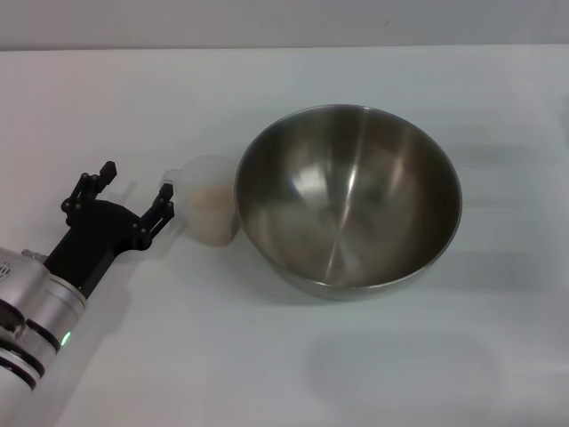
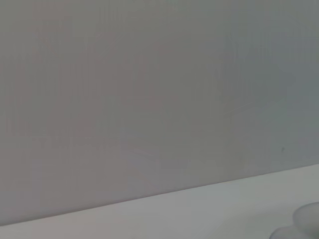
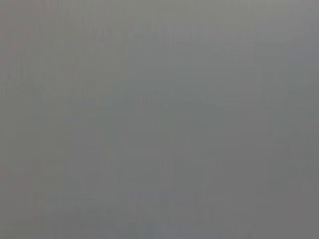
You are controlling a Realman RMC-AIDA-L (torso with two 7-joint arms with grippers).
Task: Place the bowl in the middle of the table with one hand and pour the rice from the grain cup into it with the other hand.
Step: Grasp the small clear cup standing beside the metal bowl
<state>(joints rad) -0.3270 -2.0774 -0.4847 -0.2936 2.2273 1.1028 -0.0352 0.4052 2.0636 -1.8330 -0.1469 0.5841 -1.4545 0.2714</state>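
Observation:
The steel bowl (image 1: 348,200) stands on the white table (image 1: 267,374), a little right of centre, and its shiny inside is bare. The clear grain cup (image 1: 209,200) stands upright against the bowl's left side, with beige rice (image 1: 213,213) inside. My left gripper (image 1: 135,185) is open, just left of the cup; one finger is close to the cup's handle, and the jaws hold nothing. An edge of the cup shows in the left wrist view (image 2: 306,219). My right gripper is out of view.
The table's far edge (image 1: 284,49) meets a grey wall. The right wrist view shows only plain grey.

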